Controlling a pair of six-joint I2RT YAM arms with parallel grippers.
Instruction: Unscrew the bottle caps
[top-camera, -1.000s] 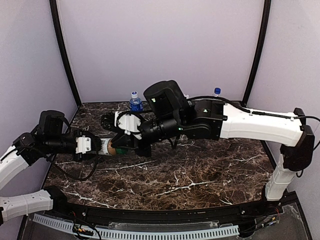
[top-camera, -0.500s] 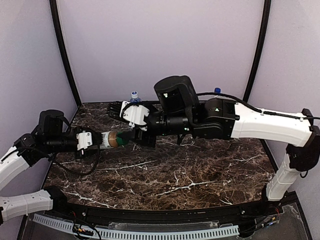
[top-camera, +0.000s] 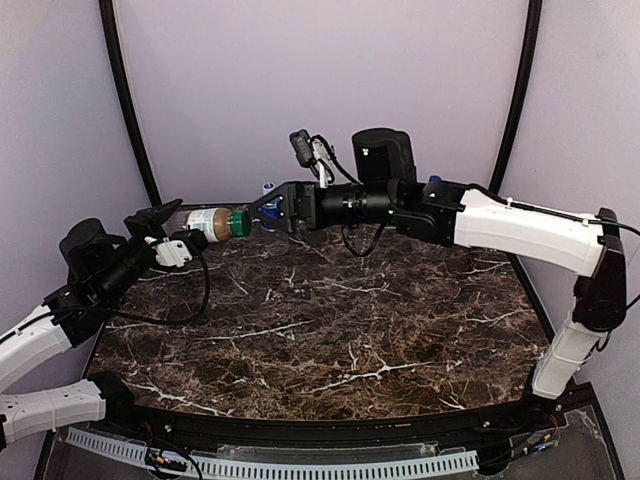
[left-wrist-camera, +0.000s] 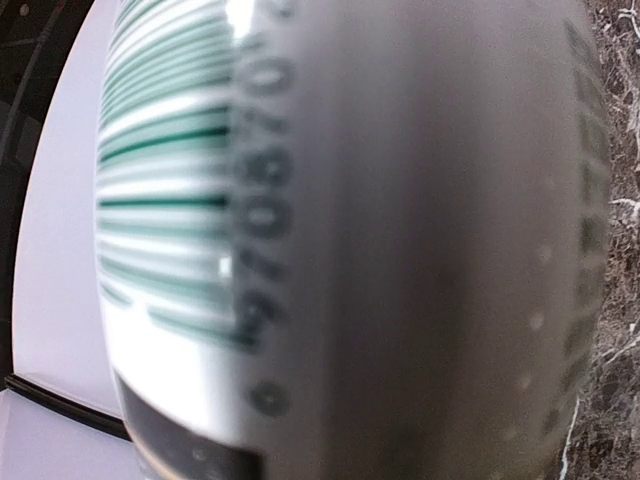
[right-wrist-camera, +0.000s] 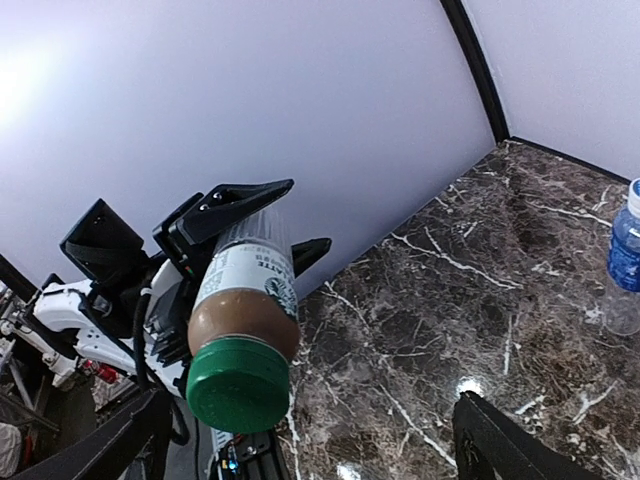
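Your left gripper (top-camera: 178, 228) clamps the brown coffee bottle (right-wrist-camera: 245, 300) sideways: white label, green cap (right-wrist-camera: 238, 385) on. Right gripper (top-camera: 270, 212) gapes wide, holding nothing, seemingly clear of the cap.

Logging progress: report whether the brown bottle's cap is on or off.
On. The green cap sits on the bottle, held sideways by the left hand; tightness cannot be told.

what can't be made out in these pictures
- Left wrist view: the coffee-drink bottle fills the frame out of focus. Its barcode digits are smeared, and the left gripper is not seen there.
- Top view: a white-capped and a blue-capped bottle are mostly hidden behind the right arm.
- Right wrist view: a blue-labelled bottle is cut off by the right edge.
- Green cap: no view shows whether it is loosened.
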